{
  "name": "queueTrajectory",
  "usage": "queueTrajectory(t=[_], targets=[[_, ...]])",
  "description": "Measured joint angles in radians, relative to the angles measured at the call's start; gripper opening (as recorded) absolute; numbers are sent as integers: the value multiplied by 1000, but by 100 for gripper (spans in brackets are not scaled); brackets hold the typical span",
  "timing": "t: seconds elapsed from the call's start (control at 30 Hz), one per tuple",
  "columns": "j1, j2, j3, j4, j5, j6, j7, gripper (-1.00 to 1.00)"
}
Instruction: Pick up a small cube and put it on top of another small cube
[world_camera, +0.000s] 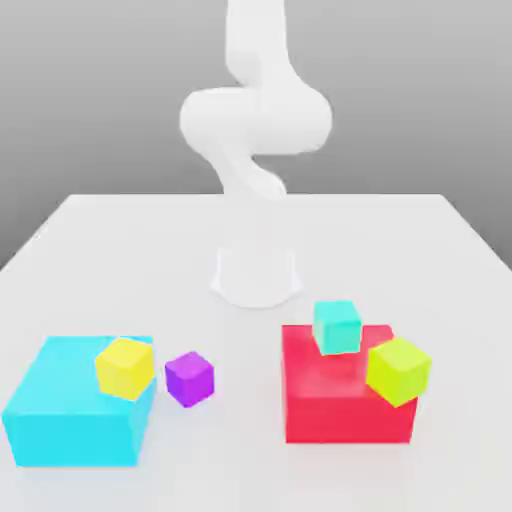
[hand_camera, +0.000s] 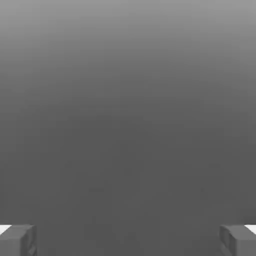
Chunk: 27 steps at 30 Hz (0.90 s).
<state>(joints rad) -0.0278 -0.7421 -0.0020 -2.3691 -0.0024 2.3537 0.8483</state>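
White table (world_camera: 120, 250), arm raised; gripper (hand_camera: 128, 240) fingers spread wide, nothing between them, likely pre-grasp; purple cube (world_camera: 189, 379) loose, easiest pick.

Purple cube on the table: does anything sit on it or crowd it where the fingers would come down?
Nothing rests on the purple cube. The yellow cube and cyan block stand close on the exterior view's left, which may crowd a finger there.
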Motion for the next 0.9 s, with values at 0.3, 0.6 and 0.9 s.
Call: queueTrajectory(t=[0.3, 0.6, 0.9], targets=[[-130, 254, 1, -296, -1, 232, 207, 0], [-268, 629, -9, -605, -3, 546, 446, 0], [-293, 954, 2, -583, 12, 810, 457, -100]])
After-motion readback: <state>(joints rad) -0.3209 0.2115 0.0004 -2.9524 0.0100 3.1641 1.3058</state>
